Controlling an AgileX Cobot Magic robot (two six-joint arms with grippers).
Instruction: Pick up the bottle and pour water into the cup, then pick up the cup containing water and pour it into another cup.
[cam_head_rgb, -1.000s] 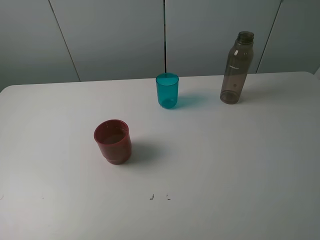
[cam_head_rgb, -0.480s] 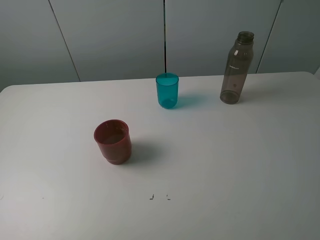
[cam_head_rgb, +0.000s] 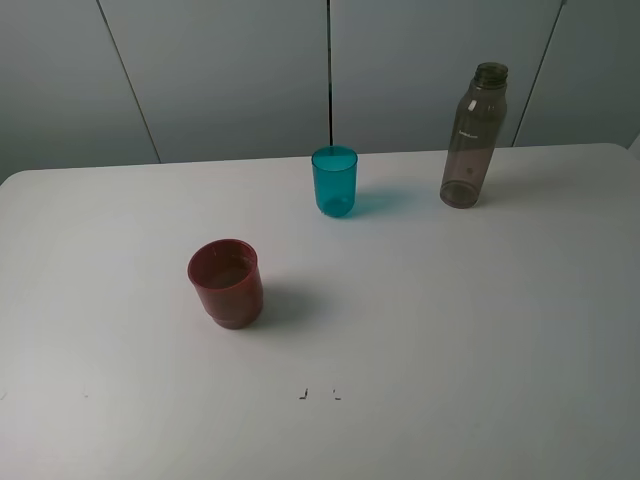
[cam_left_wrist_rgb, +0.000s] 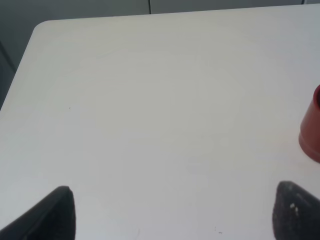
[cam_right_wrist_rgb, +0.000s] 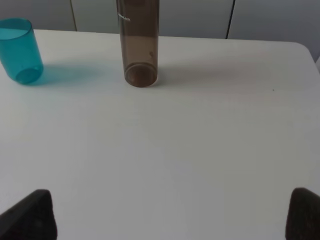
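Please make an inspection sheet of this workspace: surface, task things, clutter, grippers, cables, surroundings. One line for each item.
Surface: white table, two small dark marks near the front edge.
Task things: bottle, uncapped, upright at back right; teal cup upright at back centre; red cup upright, front left. All apart.
Clutter: nothing seen.
Grippers: left gripper and right gripper both open, holding nothing.
Cables: nothing seen.
Surroundings: grey panelled wall behind the table.
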